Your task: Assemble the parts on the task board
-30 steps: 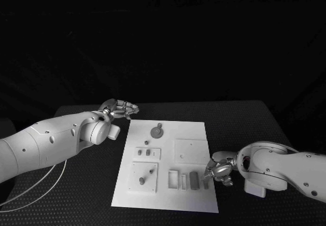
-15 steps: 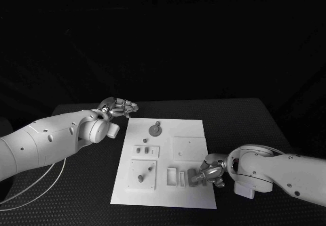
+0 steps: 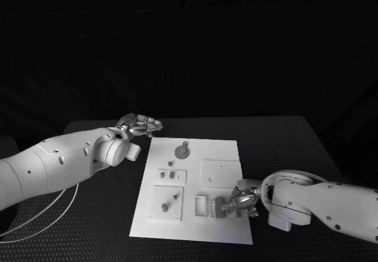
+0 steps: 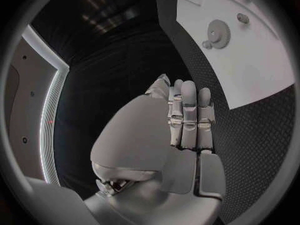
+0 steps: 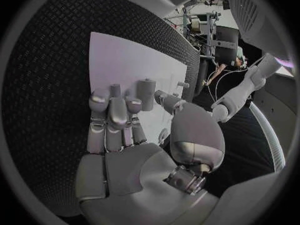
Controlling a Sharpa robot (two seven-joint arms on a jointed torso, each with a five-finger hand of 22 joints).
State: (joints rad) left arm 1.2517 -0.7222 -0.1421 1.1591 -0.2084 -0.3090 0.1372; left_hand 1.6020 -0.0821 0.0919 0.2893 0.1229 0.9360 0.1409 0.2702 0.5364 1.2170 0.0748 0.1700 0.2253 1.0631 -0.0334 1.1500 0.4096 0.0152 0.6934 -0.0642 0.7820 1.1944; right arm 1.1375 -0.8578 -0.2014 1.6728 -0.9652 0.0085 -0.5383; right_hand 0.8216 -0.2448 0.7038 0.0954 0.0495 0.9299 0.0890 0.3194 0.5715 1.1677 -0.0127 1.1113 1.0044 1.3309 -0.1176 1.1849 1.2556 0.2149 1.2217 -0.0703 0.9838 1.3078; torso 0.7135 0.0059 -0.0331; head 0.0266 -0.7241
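Note:
The white task board [image 3: 220, 174] lies mid-table. It carries a gear [image 3: 183, 151], small pegs [image 3: 167, 175] and, near its front edge, pale slots [image 3: 201, 206] with a grey block [image 3: 223, 209] beside them. My right hand [image 3: 242, 201] reaches over the board's front right edge. In the right wrist view its thumb and a finger pinch the grey block [image 5: 146, 94], which stands upright on the board [image 5: 119, 60]. My left hand [image 3: 139, 124] hovers off the board's far left corner with its fingers curled in on nothing [image 4: 187, 120]. The left wrist view also shows the gear [image 4: 217, 33].
A raised square plate [image 3: 221, 173] sits on the board's right half, just beyond my right hand. A second plate with two pegs [image 3: 165, 207] is at the front left. Black table [image 3: 283, 142] surrounds the board on every side.
My right hand has moved a little further left over the board's front right edge, to the grey block. The left hand has stayed where it was.

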